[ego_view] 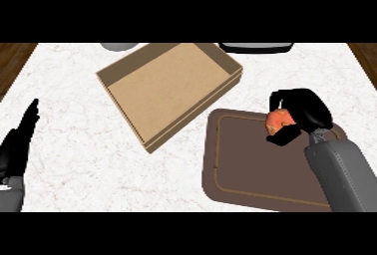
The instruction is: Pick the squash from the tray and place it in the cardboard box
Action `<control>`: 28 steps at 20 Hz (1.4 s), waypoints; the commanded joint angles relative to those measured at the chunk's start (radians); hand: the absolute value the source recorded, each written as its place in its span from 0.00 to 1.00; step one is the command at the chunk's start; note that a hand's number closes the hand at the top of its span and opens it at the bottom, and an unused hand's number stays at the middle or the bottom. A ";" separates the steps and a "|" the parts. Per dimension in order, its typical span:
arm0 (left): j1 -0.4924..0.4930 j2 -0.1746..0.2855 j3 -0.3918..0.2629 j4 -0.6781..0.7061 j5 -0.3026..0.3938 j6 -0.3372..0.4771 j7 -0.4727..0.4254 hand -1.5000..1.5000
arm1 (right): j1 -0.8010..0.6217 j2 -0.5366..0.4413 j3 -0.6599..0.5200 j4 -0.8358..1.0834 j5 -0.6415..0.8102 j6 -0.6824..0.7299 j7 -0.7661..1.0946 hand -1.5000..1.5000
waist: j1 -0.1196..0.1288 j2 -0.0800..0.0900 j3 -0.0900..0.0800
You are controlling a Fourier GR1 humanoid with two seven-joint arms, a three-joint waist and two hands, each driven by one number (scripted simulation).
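Note:
An orange squash [279, 121] sits inside my right hand [303, 110], whose black fingers and thumb curl round it over the upper right part of the brown tray [243, 164]. Most of the squash is hidden by the hand. Whether it is lifted off the tray I cannot tell. The cardboard box [168, 87] lies open and shallow to the upper left of the tray, turned at an angle, with nothing inside. My left hand [18, 142] rests at the left edge with straight fingers pointing up, holding nothing.
A grey round object [119, 46] shows at the counter's far edge left of the box, and a dark item with a white rim [256, 48] at the far edge to the right. Wooden strips [15, 60] border the white marble counter on both sides.

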 commanded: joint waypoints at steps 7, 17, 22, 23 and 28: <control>0.041 -0.015 0.004 0.017 -0.005 -0.005 -0.058 0.50 | -0.084 0.076 -0.001 -0.277 0.060 -0.115 0.143 1.00 | 0.006 0.003 0.002; -0.002 -0.011 -0.002 -0.048 -0.011 -0.040 0.026 0.50 | -0.392 0.235 -0.034 -0.122 -0.033 -0.009 0.219 1.00 | 0.024 0.007 0.003; 0.024 -0.016 0.012 -0.042 -0.006 -0.036 -0.016 0.50 | -0.600 0.296 -0.117 0.062 -0.089 -0.067 0.293 1.00 | 0.037 0.009 0.002; -0.048 -0.024 -0.006 -0.002 -0.020 -0.036 0.016 0.50 | -0.604 0.297 -0.072 0.158 -0.107 -0.180 0.286 1.00 | 0.040 0.014 0.002; -0.059 -0.016 -0.009 -0.024 -0.023 -0.052 0.036 0.50 | -0.777 0.298 -0.105 0.401 -0.204 -0.265 0.308 1.00 | 0.056 0.016 0.002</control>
